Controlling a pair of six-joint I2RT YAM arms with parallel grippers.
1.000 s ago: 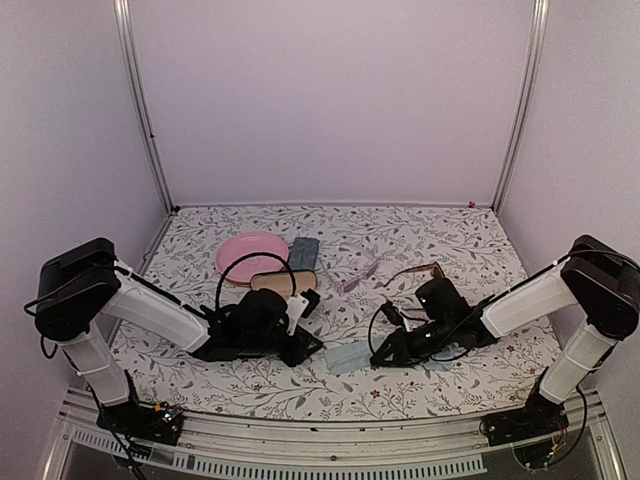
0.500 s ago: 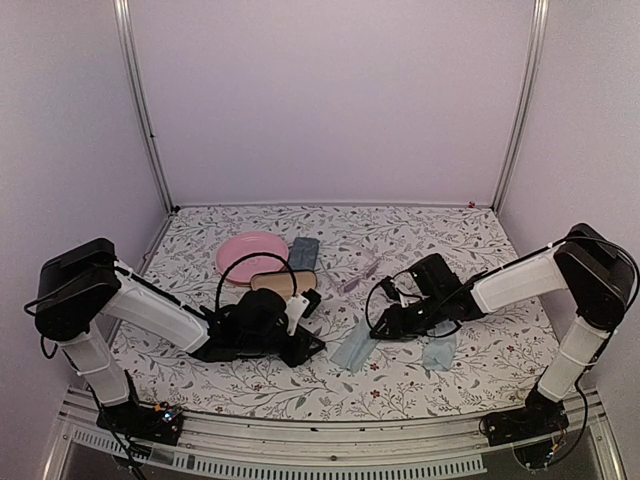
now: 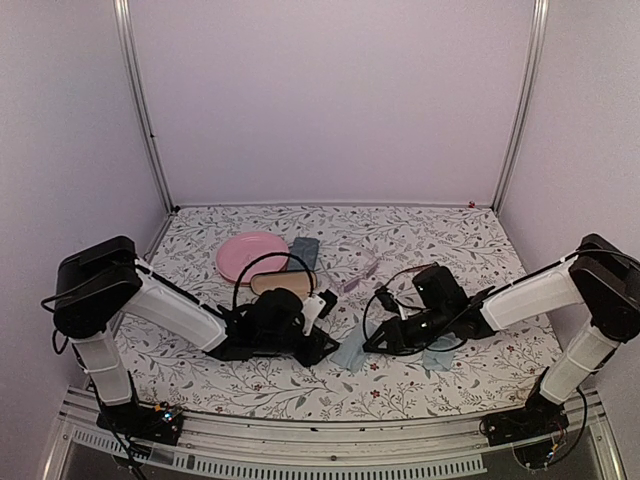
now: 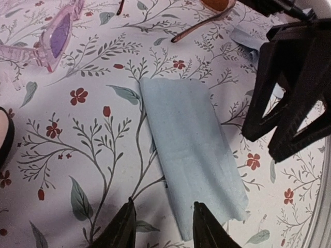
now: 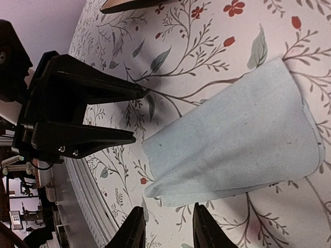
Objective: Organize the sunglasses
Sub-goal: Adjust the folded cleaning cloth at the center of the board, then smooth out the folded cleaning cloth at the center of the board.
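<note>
The pale pinkish sunglasses (image 3: 356, 271) lie on the table behind both grippers; they also show at the top left of the left wrist view (image 4: 51, 36). Of the reddish-brown sunglasses (image 4: 204, 26) I see only a temple and a lens edge at the top of the left wrist view; the right arm hides them from above. My left gripper (image 3: 318, 346) (image 4: 163, 230) is open and empty, low at the near end of a light blue cloth (image 4: 189, 150). My right gripper (image 3: 376, 340) (image 5: 166, 230) is open and empty, facing it across the same cloth (image 5: 238, 150).
A pink plate (image 3: 248, 256), a grey-blue case (image 3: 305, 248) and an open black oval case (image 3: 283, 283) sit behind the left gripper. A second blue cloth (image 3: 437, 356) lies under the right arm. The table's front rail (image 3: 320, 430) is close.
The left gripper has moved right, up to the blue cloth. The right gripper rose a little on the cloth's other side, uncovering more of the second cloth.
</note>
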